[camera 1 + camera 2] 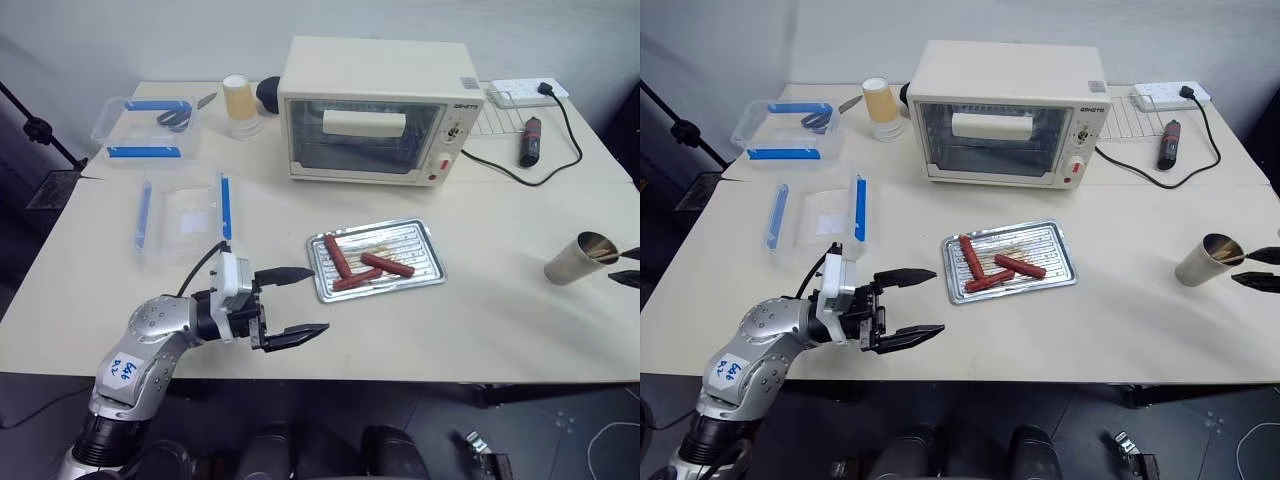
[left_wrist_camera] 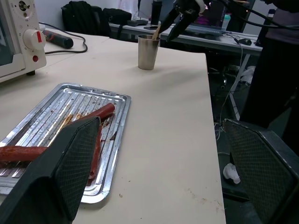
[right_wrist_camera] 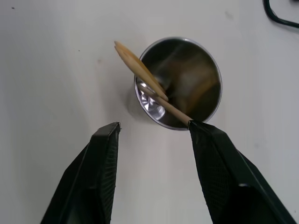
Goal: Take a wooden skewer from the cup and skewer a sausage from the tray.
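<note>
Hovering my right gripper (image 3: 154,128) over the cup (image 3: 180,84), fingers parted, empty; skewers (image 3: 140,70) untaken, sausages (image 1: 360,265) unpierced; left gripper (image 1: 300,305) wide, empty

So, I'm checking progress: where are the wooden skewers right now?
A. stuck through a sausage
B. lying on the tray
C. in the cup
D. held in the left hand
C: the wooden skewers lean in the cup, with the right hand open just above its rim.
</note>
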Controlling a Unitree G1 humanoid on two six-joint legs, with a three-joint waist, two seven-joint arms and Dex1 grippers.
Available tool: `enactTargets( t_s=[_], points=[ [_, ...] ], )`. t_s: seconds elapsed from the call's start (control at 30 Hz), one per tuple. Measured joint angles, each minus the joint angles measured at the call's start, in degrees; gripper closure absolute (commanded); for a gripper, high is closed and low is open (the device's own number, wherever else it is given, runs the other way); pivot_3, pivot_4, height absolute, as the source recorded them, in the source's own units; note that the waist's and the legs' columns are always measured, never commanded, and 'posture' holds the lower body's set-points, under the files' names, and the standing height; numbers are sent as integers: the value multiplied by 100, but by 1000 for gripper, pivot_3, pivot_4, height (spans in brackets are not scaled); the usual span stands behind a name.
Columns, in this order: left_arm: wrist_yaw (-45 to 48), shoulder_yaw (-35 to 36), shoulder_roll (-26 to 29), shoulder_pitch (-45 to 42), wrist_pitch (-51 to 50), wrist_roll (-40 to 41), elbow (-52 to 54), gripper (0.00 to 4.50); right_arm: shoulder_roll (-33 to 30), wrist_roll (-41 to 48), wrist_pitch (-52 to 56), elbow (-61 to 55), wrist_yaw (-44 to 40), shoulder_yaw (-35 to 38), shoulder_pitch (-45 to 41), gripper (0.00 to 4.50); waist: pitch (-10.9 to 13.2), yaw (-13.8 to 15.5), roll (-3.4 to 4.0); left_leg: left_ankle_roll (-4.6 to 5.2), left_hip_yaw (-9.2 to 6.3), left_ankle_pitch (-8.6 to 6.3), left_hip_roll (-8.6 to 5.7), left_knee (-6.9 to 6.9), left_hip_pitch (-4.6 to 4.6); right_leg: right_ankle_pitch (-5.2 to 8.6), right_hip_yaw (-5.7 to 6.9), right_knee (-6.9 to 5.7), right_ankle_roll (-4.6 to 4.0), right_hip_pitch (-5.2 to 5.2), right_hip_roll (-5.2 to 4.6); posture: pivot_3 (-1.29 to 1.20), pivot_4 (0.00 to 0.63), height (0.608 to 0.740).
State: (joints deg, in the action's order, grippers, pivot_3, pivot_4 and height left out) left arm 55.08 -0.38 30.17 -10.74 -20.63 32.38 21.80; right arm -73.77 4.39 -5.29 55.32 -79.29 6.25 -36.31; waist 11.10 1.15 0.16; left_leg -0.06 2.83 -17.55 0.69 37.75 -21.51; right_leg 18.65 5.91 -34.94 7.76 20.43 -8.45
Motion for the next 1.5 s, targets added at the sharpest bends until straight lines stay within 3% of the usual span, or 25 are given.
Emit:
enactTargets(
  t_s=[0.23, 0.43, 0.67, 0.87, 1.23, 1.5],
  points=[
    [-32, 0, -3, 0, 2, 0, 3, 0, 210, -38, -185, 325, -41, -19, -431, 2155, 0, -7, 0, -1, 0, 0, 0, 1, 0, 0, 0, 0, 0, 0, 1, 0, 150, 740],
    [-117, 8, -3, 81, 2, 0, 25, 0, 202, 37, 430, 341, -122, 96, -584, 2155, 1, 18, 3, 0, -2, 0, 2, 6, -2, 0, 0, -1, 0, 0, -1, 0, 150, 740],
    [-184, 8, -10, 133, 10, 0, 52, 0, -198, 15, 218, 644, 426, 314, -524, 2155, 3, 0, 8, -1, 1, -1, -2, 6, -3, 0, 1, 0, 0, 0, 0, 0, 150, 740],
    [-179, 6, -11, 86, 13, 0, 51, 0, -180, -118, 12, 960, 597, 281, -602, 2155, 1, -50, 17, -2, 2, -2, -1, 5, -3, 0, 0, -3, 0, 2, 1, 0, 150, 740],
    [-213, 4, -11, 62, 10, 0, 64, 0, 401, -290, 717, 1577, 1019, 200, -1532, 2155, 1, -117, 18, -2, 0, -2, 0, 6, -4, 0, -1, -3, -1, 2, 1, 0, 150, 740],
    [-309, 39, -9, 203, 7, 0, 211, 0, 564, -333, 1091, 1709, 1260, 196, -1663, 2155, 1, -118, 18, -2, 0, -2, 0, 6, -7, 0, -1, -3, 0, 2, 0, 0, 150, 740]
  ],
)
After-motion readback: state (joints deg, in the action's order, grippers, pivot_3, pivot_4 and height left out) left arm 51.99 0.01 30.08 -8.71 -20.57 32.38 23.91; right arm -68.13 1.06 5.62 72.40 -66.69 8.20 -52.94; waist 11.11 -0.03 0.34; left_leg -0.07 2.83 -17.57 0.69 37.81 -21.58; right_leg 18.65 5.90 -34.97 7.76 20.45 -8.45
